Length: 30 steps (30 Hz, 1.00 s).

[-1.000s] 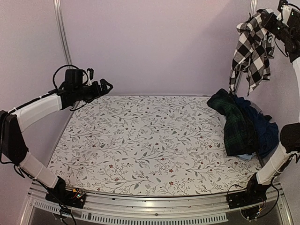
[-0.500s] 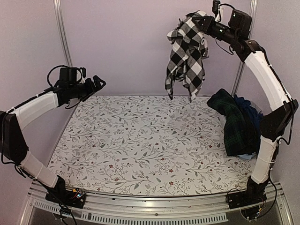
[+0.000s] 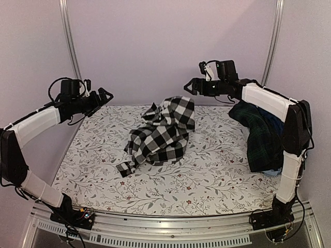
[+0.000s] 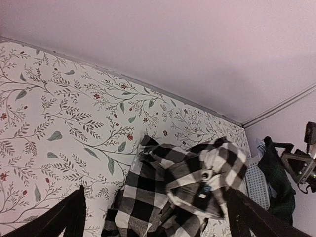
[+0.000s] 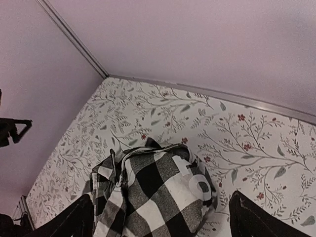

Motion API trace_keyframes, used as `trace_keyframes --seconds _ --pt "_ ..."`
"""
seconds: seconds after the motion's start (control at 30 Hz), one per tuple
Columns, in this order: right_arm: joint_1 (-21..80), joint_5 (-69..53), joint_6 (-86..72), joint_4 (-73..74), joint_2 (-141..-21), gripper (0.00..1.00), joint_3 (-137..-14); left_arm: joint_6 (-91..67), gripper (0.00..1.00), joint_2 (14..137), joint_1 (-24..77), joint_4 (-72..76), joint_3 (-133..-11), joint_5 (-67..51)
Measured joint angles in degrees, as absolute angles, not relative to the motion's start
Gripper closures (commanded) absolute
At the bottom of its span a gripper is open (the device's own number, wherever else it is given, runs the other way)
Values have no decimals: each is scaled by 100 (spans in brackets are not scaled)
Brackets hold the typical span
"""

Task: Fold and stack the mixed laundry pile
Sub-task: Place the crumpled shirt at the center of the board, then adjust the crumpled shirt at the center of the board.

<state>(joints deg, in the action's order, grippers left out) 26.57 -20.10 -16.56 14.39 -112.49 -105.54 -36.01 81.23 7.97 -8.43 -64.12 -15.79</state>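
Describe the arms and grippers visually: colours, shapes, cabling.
Both arms look alike. The left arm and right arm have white shells on the long links and black joint housings. Loose black cables loop over each wrist. The left gripper and right gripper are black, each with two thin, angular fingers.

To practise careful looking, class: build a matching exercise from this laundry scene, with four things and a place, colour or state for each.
1 checked shirt
2 dark plaid garment
3 left gripper
4 table covering

A floral print
B open, raised at far left
C crumpled mid-table
D heaped at right edge

Pairs: 1-C, 2-D, 3-B, 4-A
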Motion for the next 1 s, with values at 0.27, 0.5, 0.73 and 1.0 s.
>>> trace_keyframes --seconds 0.27,0.5,0.73,1.0 --pt "2650 -1680 -1406 1717 -10868 2 -8552 -3164 0 8219 1299 -827 -6250 -1754" --pt "2856 -1772 -1155 1549 -10339 5 -8558 -2842 11 9290 1763 -945 -6425 -1839" --pt "3120 -1831 -799 1879 -11288 8 -9504 -2519 26 10578 1942 -1260 -6657 -2167" --pt "3990 -1592 -235 2685 -12029 13 -10735 -2952 52 11203 1988 -1852 -7159 -2733"
